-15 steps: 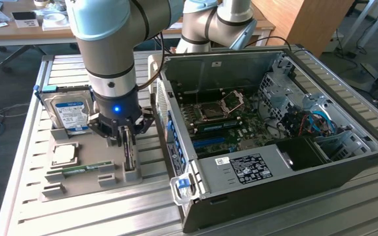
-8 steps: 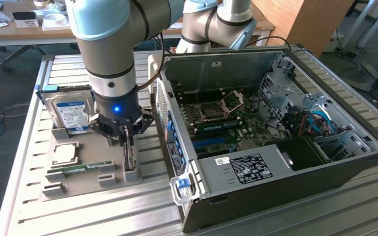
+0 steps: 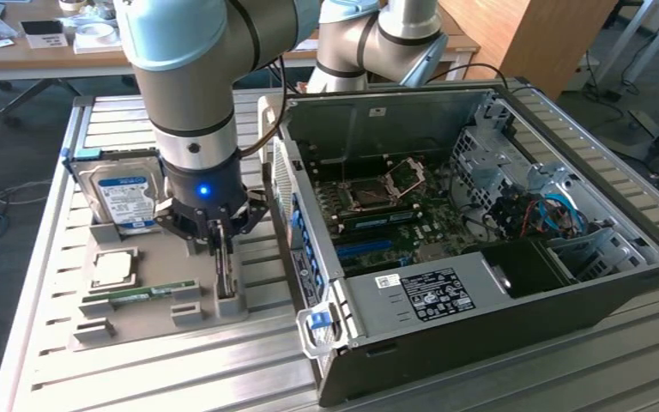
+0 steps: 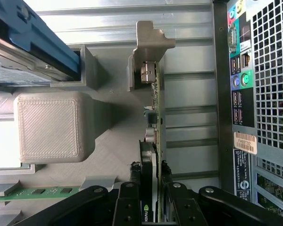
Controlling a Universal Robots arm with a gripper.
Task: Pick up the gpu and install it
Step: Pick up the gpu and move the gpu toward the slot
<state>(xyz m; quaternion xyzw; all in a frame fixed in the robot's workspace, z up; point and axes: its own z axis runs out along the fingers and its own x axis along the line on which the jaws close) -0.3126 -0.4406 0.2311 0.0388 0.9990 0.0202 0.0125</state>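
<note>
The gpu (image 4: 153, 117) stands on edge in the grey holder (image 4: 108, 155), long axis along it. The fingers (image 4: 131, 197) clamp its two faces from above.

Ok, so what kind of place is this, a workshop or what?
Probably a robotics lab: a robot arm works over a slotted aluminium table holding an open desktop PC case and a grey parts fixture with a hard drive, and cluttered desks stand behind.

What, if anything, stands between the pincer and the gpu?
Nothing visible does. The pincer is closed on the gpu, one finger on each face, where the card stands on edge in the grey holder.
</note>
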